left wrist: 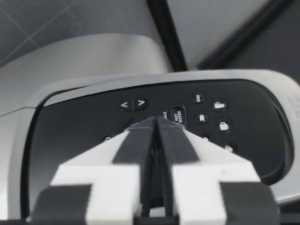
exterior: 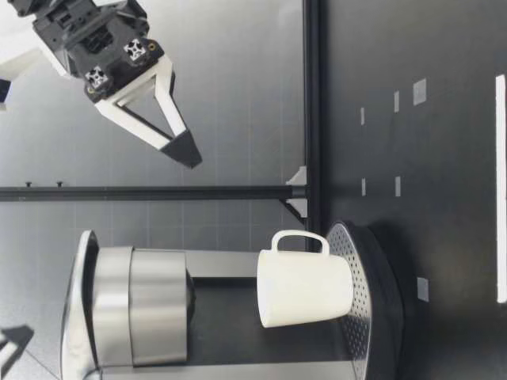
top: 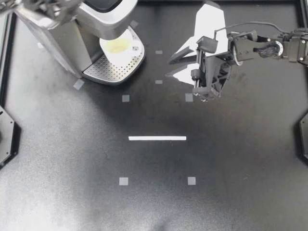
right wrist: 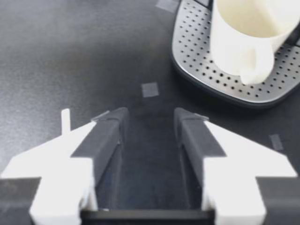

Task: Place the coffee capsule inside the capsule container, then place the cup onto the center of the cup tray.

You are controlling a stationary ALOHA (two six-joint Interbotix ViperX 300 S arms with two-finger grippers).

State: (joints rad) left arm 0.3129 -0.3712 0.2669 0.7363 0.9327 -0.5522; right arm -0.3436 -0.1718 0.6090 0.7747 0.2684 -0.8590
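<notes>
A white cup (top: 118, 46) stands upright on the perforated cup tray (top: 108, 70) of the silver coffee machine (top: 62, 38). My right gripper (top: 169, 68) hangs open beside the tray with nothing between its fingers. In the right wrist view the gripper (right wrist: 149, 119) points at the bare table, with the cup (right wrist: 248, 37) and tray (right wrist: 211, 70) ahead and to one side. My left gripper (top: 67, 5) is over the machine's top. In the left wrist view it (left wrist: 152, 123) is shut, its tips at the black button panel (left wrist: 197, 117). No capsule shows in any view.
Small grey tape squares (top: 125, 98) and a white tape strip (top: 157, 138) mark the black table. In the low view a gripper (exterior: 184, 150) hangs high above the table beside the machine (exterior: 150, 309), and the cup (exterior: 305, 289) sits under the spout. A black frame rail (exterior: 313, 111) runs behind.
</notes>
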